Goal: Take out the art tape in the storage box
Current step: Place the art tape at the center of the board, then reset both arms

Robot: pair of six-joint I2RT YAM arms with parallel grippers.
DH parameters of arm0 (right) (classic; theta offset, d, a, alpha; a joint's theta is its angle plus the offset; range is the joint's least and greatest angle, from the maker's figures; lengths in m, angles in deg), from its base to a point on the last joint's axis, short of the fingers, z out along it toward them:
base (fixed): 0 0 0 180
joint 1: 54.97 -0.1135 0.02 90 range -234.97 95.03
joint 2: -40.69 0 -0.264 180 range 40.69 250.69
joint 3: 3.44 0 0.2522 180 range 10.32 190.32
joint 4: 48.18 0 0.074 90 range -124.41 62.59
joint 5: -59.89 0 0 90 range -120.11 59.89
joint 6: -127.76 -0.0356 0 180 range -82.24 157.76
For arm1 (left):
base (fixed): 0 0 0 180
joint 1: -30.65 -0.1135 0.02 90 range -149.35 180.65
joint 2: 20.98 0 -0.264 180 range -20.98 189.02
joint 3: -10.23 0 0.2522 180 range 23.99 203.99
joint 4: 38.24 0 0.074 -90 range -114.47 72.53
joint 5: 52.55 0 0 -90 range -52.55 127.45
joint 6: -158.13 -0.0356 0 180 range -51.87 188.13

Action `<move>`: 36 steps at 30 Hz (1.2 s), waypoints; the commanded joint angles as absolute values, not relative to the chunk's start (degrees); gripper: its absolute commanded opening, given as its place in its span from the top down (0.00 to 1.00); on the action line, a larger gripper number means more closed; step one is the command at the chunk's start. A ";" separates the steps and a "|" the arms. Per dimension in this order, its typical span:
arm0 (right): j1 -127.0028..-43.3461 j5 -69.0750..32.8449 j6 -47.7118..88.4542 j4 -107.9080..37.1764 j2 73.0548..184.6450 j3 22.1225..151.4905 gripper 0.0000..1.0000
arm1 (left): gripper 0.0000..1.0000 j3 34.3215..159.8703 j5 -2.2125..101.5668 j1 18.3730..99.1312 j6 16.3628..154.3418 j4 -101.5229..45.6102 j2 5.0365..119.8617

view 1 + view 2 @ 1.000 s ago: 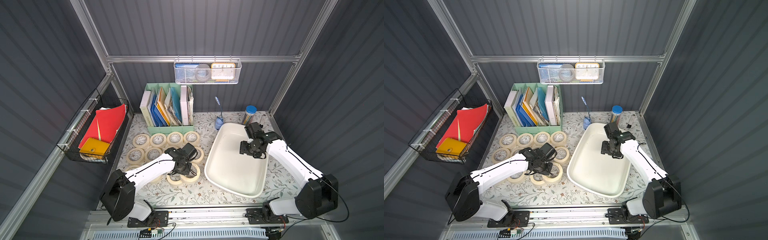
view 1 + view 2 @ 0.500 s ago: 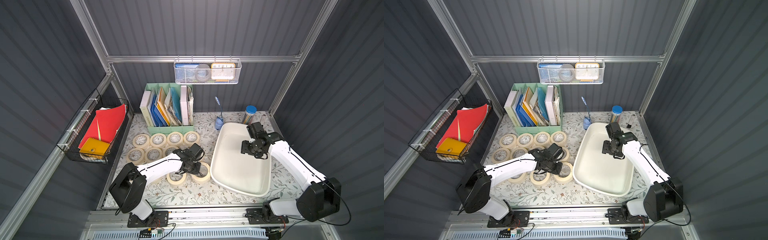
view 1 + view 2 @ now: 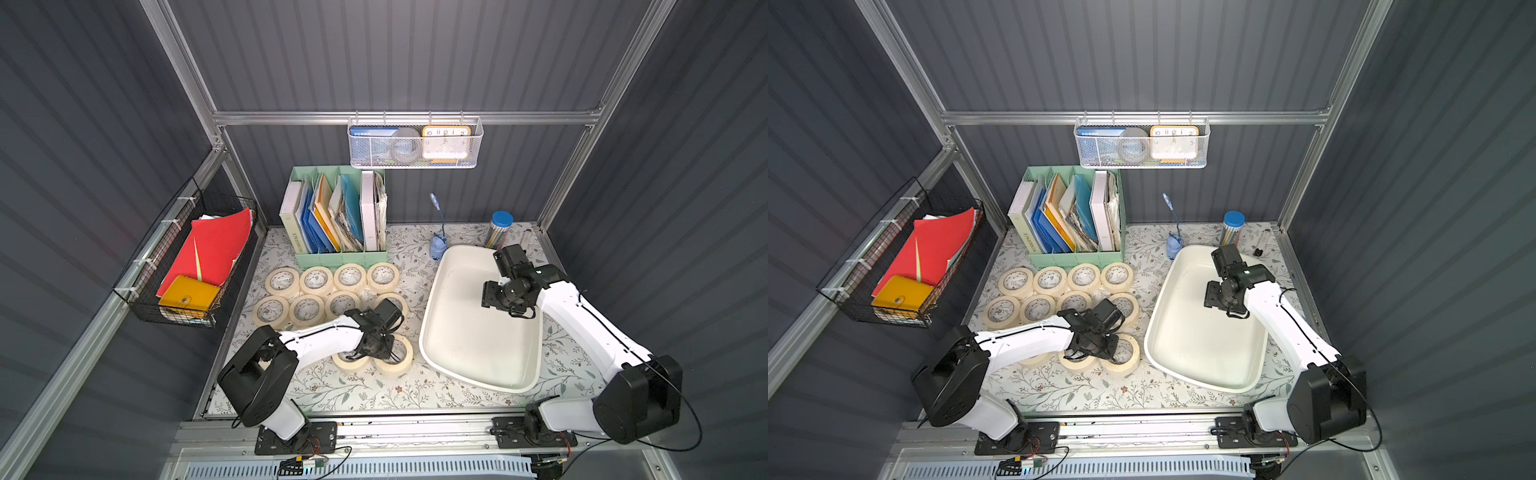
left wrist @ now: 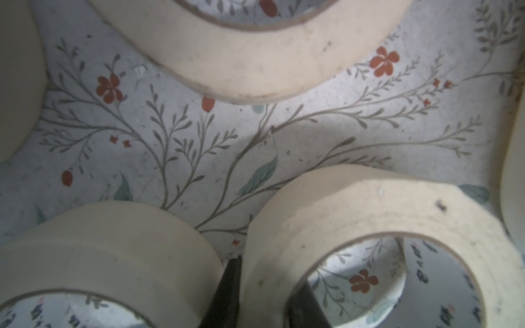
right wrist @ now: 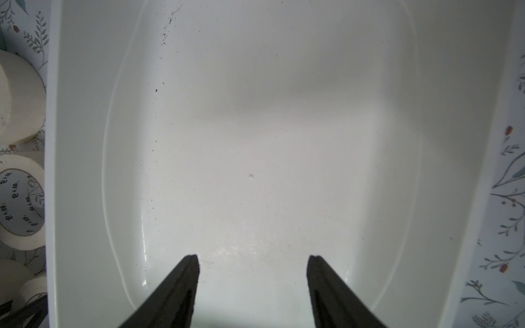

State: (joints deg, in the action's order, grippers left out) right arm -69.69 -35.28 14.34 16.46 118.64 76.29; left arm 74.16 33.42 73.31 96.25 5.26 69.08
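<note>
Only the left wrist view shows the left gripper's (image 4: pixel 267 279) hold: one black finger (image 4: pixel 230 284) is outside a roll (image 4: pixel 355 204) and one inside, clamped on its wall. In both top views the arm hides that grip. That roll (image 3: pixel 397 359) sits on the floral mat (image 3: pixel 357 395) just beside the box (image 3: pixel 478 345), with the other rolls (image 3: pixel 316 280) flat in rows behind it. They are cream rings, and their white cores carry small black print. Further right, the right gripper (image 5: pixel 252 264) hangs over the box's speckled white floor, fingers apart. All rolls in view lie outside the rim.
</note>
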 commanded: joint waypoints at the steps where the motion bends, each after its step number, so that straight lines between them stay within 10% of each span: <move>1: -69.34 -35.92 14.64 15.41 117.16 74.43 0.32 | 1.00 73.05 30.78 71.42 97.76 3.10 67.80; 5: -69.30 -35.83 14.57 15.08 117.24 73.73 0.32 | 0.95 72.90 30.41 70.26 97.50 2.10 68.17; 17: -69.08 -36.11 14.87 14.17 116.89 72.77 0.31 | 0.40 73.87 30.74 70.29 97.09 2.05 69.38; 23: -69.03 -37.50 15.80 12.40 116.05 71.89 0.04 | 0.01 76.54 30.36 70.29 95.58 5.22 67.26; 36: -67.43 -49.39 19.47 -7.85 110.47 59.13 0.01 | 0.00 69.26 13.56 53.11 79.24 -9.73 44.14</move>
State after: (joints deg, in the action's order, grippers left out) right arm -68.14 -43.39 17.96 0.33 111.05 62.72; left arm 73.86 19.73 56.78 86.22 -2.80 46.94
